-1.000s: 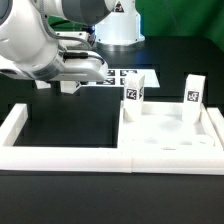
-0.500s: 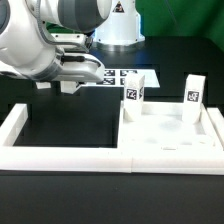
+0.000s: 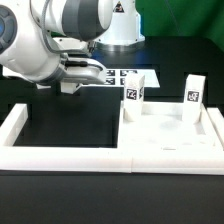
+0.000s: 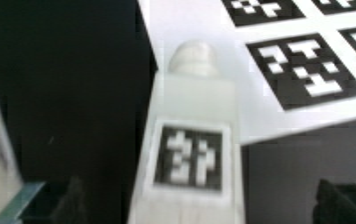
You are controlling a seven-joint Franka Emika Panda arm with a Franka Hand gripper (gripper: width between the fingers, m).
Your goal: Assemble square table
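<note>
A matte black surface (image 3: pixel 100 195) fills most of the exterior view. It reaches back to a green backdrop (image 3: pixel 185 15) along the top, on the exterior view's right. A low white border wall (image 3: pixel 70 155) runs along the front and turns back at the exterior view's left. The marker board (image 3: pixel 118 75) lies flat on the surface further back. The wrist view shows its printed tags close up and blurred, beside bare black. The light is even and soft.

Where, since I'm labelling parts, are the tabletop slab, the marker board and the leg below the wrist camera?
tabletop slab (image 3: pixel 165 135), exterior view, bare top face.
marker board (image 4: pixel 310 68), wrist view, on a printed tag.
leg (image 4: pixel 194 150), wrist view, on its tag.
</note>
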